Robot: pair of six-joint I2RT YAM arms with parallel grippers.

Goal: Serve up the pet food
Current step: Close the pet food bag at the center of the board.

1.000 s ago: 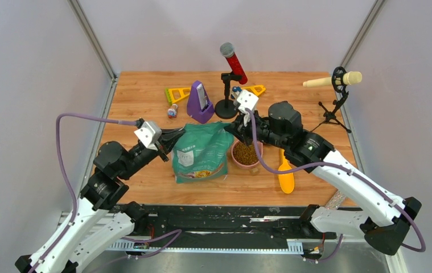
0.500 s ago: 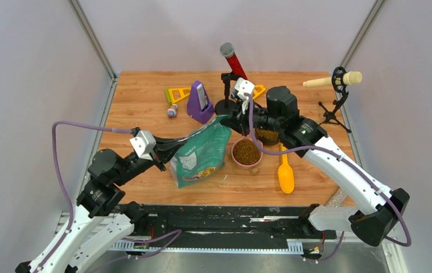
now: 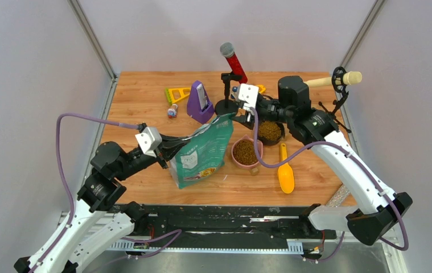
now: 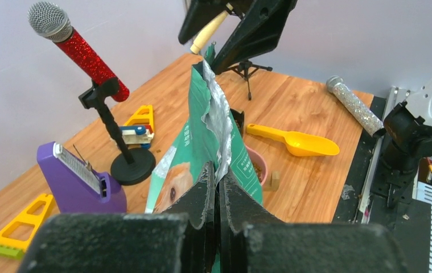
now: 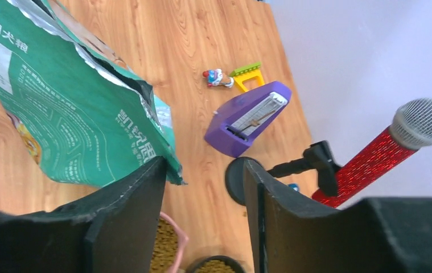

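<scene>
The teal-green bag stands upright left of a pink bowl. My left gripper is shut on the bag's left edge; in the left wrist view its jaws pinch the bag's torn silver-lined edge. My right gripper hangs open just beside the bag's top right corner, holding nothing. The right wrist view shows its fingers apart, the bag to their left. Pet food fills the pink bowl and a black bowl behind it.
A yellow scoop lies right of the pink bowl. Behind the bag stand a purple wedge-shaped device and a red microphone on a black stand. A beige microphone on a tripod is at back right, yellow toys at back left.
My right gripper has let go of the bag's top corner, opened, and drawn back to the right. The bag stayed upright. My left gripper stays shut on the bag's edge.
</scene>
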